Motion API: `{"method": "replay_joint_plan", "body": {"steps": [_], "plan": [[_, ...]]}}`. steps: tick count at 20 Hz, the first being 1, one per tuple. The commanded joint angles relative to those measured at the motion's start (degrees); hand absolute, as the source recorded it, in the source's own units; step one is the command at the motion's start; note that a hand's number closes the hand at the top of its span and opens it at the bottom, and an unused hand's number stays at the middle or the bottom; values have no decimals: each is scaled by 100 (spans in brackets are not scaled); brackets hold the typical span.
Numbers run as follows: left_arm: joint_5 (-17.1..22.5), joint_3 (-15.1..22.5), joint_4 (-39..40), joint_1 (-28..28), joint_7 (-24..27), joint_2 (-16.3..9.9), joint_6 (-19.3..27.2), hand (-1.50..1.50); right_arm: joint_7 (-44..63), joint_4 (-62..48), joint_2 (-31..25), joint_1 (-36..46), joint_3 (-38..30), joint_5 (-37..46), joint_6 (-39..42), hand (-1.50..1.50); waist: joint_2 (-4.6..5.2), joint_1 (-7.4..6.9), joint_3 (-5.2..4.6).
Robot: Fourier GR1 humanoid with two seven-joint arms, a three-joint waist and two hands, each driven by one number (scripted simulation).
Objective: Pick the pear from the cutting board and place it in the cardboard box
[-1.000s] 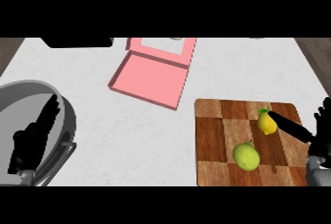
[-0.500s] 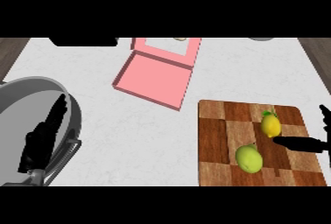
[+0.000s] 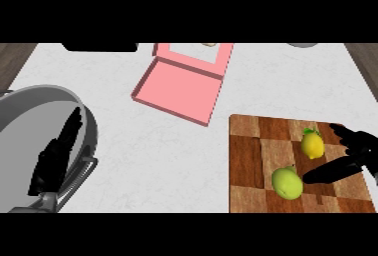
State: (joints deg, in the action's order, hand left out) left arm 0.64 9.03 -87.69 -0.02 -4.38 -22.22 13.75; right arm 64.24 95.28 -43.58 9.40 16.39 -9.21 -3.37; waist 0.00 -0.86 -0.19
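At the lower right of the frame the right hand [image 3: 353, 159] lies over the wooden cutting board [image 3: 251, 160], its fingers [image 3: 325, 172] spread and released, grasping nothing; one reaches toward the pear and ends just beside it, and whether it touches cannot be told. The green pear [image 3: 287, 182] rests on the board's lower middle. Just above it, nearer the board's right side, lies a yellow lemon [image 3: 312, 144] with a green tip, close to the hand's upper fingers. At the lower left the left hand [image 3: 55, 155] shows with straight, relaxed fingers, over a large grey pot [image 3: 29, 107] that fills that corner. Farther up, in the upper middle of the white worktop [image 3: 155, 160], sits the pink box [image 3: 181, 90] with its lid open, well apart from the board.
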Motion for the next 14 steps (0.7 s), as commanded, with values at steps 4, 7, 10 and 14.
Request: {"method": "replay_joint_plan", "body": {"steps": [4, 7, 10, 14], "plan": [[136, -188, 164, -126, 1, 3, -224, 0, 1601, -103, 186, 640, 362, -318, 308, -150, 7, 12, 11], [-135, -21, 85, -50, -61, 193, 37, 0, 1964, 196, 101, 631, 421, -361, 183, -150, -14, 69, 9], [-84, -51, -300, -31, -309, 60, -91, 0, 1759, -346, 237, 724, 604, -215, 166, -150, -8, 3, 15], [-380, 125, -11, -138, -182, 336, 132, 0, 1705, -563, 466, 682, 936, -93, 56, -150, 9, 55, 13]]}}
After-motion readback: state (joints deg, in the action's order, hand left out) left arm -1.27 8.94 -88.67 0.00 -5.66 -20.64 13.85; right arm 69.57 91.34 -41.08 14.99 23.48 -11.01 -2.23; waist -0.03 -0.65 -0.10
